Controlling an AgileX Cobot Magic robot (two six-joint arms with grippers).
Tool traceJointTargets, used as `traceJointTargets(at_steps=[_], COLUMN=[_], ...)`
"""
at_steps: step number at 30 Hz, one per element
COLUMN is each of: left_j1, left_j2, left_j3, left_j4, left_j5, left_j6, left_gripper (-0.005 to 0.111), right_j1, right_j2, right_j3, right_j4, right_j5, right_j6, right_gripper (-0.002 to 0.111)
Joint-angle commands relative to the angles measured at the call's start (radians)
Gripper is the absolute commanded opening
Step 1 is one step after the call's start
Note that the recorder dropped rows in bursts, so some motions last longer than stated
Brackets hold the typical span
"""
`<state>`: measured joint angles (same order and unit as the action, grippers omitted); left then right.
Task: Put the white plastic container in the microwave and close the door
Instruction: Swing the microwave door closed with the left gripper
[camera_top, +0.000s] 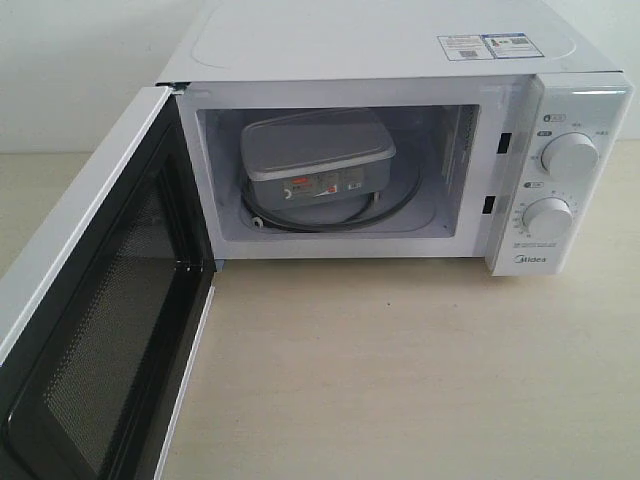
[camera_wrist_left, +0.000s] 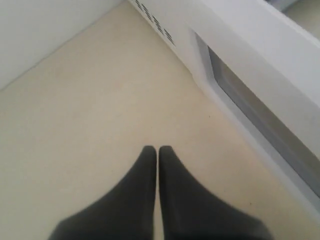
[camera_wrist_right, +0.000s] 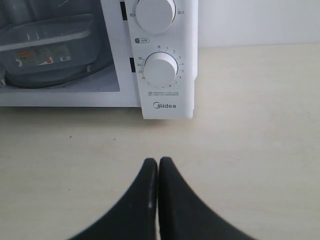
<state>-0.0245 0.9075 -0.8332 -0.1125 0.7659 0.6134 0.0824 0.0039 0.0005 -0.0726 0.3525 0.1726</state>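
The white plastic container (camera_top: 316, 160) sits inside the white Midea microwave (camera_top: 400, 60) on the glass turntable, its red-and-white label facing out. The right wrist view also shows the container (camera_wrist_right: 47, 50) behind the cavity's front edge. The door (camera_top: 95, 330) stands wide open to the left, its black mesh inner face showing. In the left wrist view the door (camera_wrist_left: 260, 85) runs past, window side visible. My left gripper (camera_wrist_left: 158, 149) is shut with nothing in it, over bare table beside the door. My right gripper (camera_wrist_right: 158, 161) is shut and empty, in front of the dials. Neither gripper shows in the exterior view.
Two round dials (camera_top: 568, 156) sit on the microwave's right panel, the lower dial (camera_wrist_right: 161, 70) facing my right gripper. A beige table (camera_top: 400, 380) spreads in front of the microwave. A white wall (camera_wrist_left: 45, 30) lies beyond the table.
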Motion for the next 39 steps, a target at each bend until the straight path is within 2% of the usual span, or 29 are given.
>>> traceJointTargets(at_steps=[1, 7, 14, 18, 26, 32, 35, 39], left_j1=[-0.008, -0.008, -0.023, -0.100, -0.271, -0.383, -0.416, -0.422], left_j2=[0.054, 0.112, 0.165, 0.169, 0.194, 0.306, 0.358, 0.374], left_j3=[-0.003, 0.019, 0.021, 0.021, 0.021, 0.019, 0.006, -0.012], left_j4=[-0.120, -0.419, -0.553, -0.658, -0.699, -0.748, -0.756, -0.805], left_j5=[0.026, 0.047, 0.064, 0.061, -0.118, -0.300, -0.391, -0.403], left_j6=[0.163, 0.468, 0.543, 0.668, 0.679, 0.752, 0.752, 0.752], left_gripper=[0.004, 0.004, 0.004, 0.004, 0.004, 0.004, 0.004, 0.004], right_j1=[-0.003, -0.003, -0.003, -0.003, -0.003, -0.003, -0.003, -0.003], right_j2=[-0.004, -0.004, -0.004, -0.004, -0.004, -0.004, -0.004, -0.004], right_j3=[-0.001, -0.001, -0.001, -0.001, -0.001, -0.001, -0.001, -0.001], right_j4=[-0.007, -0.007, -0.007, -0.007, -0.007, -0.007, -0.007, -0.007], right_j5=[-0.004, -0.004, -0.004, -0.004, -0.004, -0.004, -0.004, -0.004], right_j6=[0.002, 0.002, 0.002, 0.002, 0.002, 0.002, 0.002, 0.002], right_gripper=[0.000, 0.000, 0.000, 0.000, 0.000, 0.000, 0.000, 0.000])
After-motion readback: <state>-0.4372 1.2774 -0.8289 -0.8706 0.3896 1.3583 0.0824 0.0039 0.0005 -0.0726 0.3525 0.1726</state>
